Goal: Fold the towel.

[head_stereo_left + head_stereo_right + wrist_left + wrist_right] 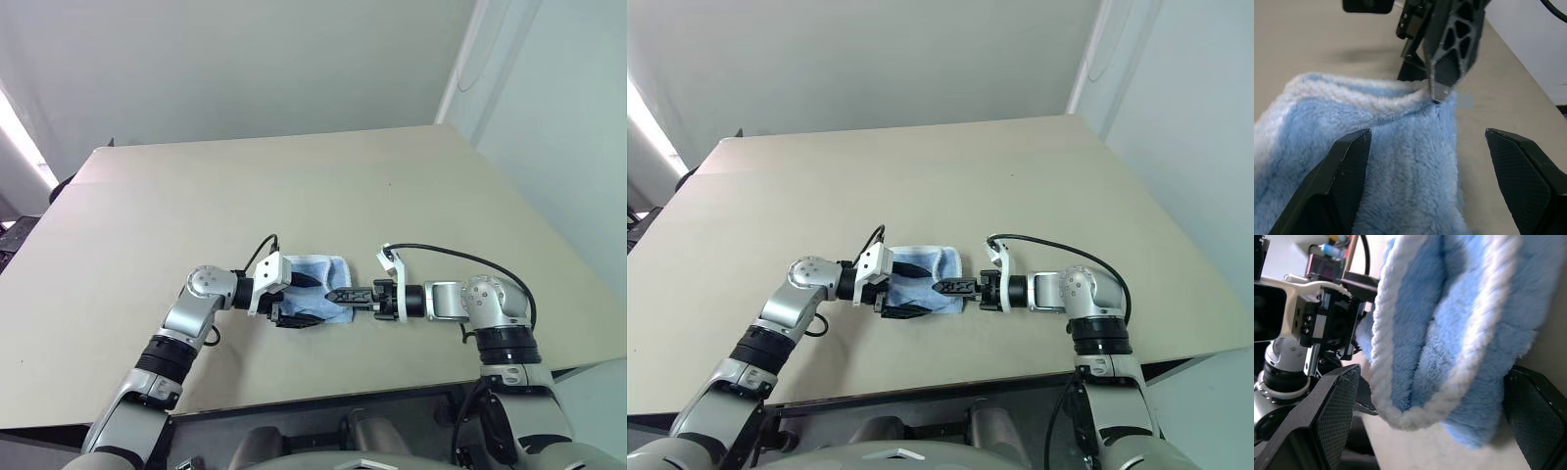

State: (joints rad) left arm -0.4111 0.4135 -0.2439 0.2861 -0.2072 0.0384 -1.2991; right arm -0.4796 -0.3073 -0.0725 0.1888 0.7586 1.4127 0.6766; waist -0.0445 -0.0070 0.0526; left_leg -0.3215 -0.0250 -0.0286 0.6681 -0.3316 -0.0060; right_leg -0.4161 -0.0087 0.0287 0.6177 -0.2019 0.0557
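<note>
The light-blue towel [321, 268] with white edging lies bunched in a loose fold on the tan table [294, 176], near the front edge. From the left, my left gripper [300, 299] reaches in open, its two black fingers [1347, 171] spread over the towel's fluffy surface [1400, 166]. My right gripper [339, 294] comes in from the right, level with the table and open. Its fingers [1332, 406] stand wide on either side of the towel's rolled white-edged fold [1449, 333], and one tip [1442, 90] touches the towel's edge. The two grippers face each other across the towel.
The table stretches wide and bare behind and to both sides of the towel. Its front edge [323, 401] runs just below the arms. A white wall [549, 117] rises along the table's right side.
</note>
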